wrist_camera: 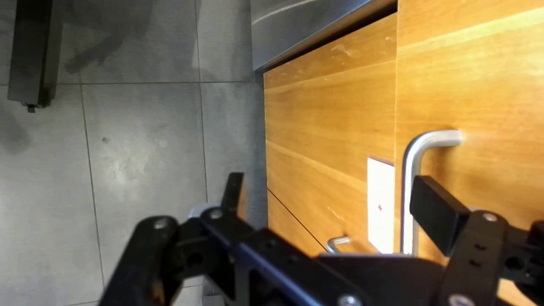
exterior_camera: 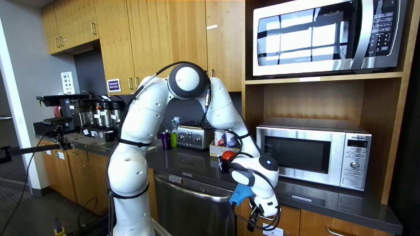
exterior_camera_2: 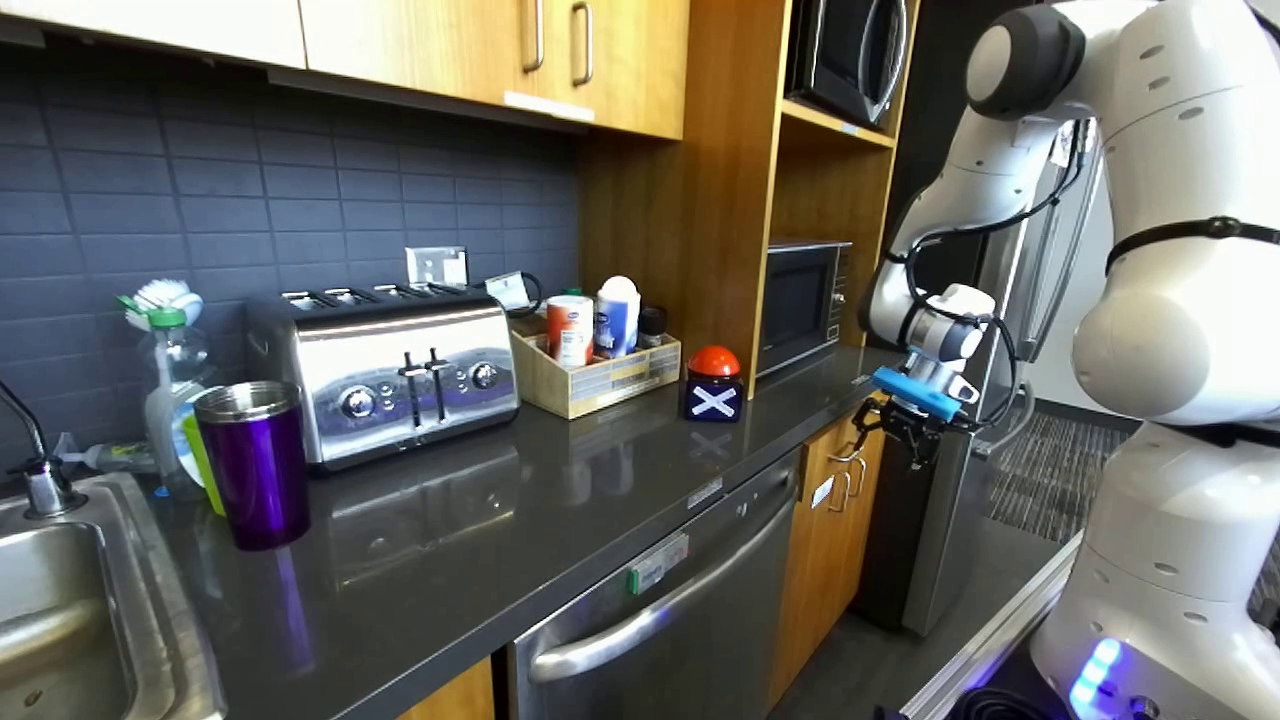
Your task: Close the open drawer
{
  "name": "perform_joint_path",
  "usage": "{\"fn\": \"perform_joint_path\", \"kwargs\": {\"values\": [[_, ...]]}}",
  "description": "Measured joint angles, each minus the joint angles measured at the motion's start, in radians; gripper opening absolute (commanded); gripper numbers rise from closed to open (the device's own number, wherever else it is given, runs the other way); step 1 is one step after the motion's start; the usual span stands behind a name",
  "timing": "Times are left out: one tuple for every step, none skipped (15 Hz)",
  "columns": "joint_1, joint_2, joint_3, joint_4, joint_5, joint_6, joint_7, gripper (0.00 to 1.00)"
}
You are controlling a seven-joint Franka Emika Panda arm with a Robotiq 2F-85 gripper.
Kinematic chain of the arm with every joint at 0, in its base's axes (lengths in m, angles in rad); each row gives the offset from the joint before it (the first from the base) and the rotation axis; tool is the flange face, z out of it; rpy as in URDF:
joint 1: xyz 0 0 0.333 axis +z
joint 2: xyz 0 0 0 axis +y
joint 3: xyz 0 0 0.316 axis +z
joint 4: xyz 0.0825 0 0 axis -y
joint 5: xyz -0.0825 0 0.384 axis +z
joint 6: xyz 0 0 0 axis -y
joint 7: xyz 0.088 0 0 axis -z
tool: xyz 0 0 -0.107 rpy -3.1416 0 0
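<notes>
Big and white, the robot arm (exterior_camera: 186,78) stood by a dark counter (exterior_camera: 205,167) in an exterior view; cords (exterior_camera: 279,209) partly hid the drawer (exterior_camera: 288,217) below. In an exterior view, the sink (exterior_camera_2: 162,595) was cut off. In the wrist view, the gripper (wrist_camera: 335,199) was spread wide near the drawer's handle (wrist_camera: 409,182); touching was hard to see.

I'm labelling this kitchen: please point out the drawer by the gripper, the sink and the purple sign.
Drawer (wrist_camera: 493,140): wrist view, on its wooden front.
Sink (exterior_camera_2: 150,600): an exterior view, on its rim.
Purple sign (exterior_camera: 114,85): an exterior view, on its face.
</notes>
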State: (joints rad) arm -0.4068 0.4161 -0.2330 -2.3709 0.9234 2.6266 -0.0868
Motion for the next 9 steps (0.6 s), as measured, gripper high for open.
{"fn": "perform_joint_path", "kwargs": {"values": [[-0.001, 0.010, -0.002, 0.003, 0.000, 0.001, 0.001, 1.00], [-0.001, 0.019, -0.005, 0.007, 0.000, 0.002, 0.001, 1.00], [-0.002, 0.028, -0.008, 0.012, 0.000, 0.003, 0.001, 1.00], [-0.003, 0.038, -0.009, 0.018, 0.000, 0.003, 0.001, 1.00], [-0.004, 0.048, -0.009, 0.025, 0.000, 0.003, 0.001, 1.00], [-0.004, 0.058, -0.009, 0.033, 0.000, 0.003, 0.001, 1.00], [-0.005, 0.068, -0.008, 0.042, 0.000, 0.003, 0.001, 1.00], [-0.005, 0.079, -0.007, 0.052, 0.000, 0.003, 0.001, 1.00], [-0.005, 0.090, -0.005, 0.062, 0.000, 0.003, 0.001, 1.00]]}}
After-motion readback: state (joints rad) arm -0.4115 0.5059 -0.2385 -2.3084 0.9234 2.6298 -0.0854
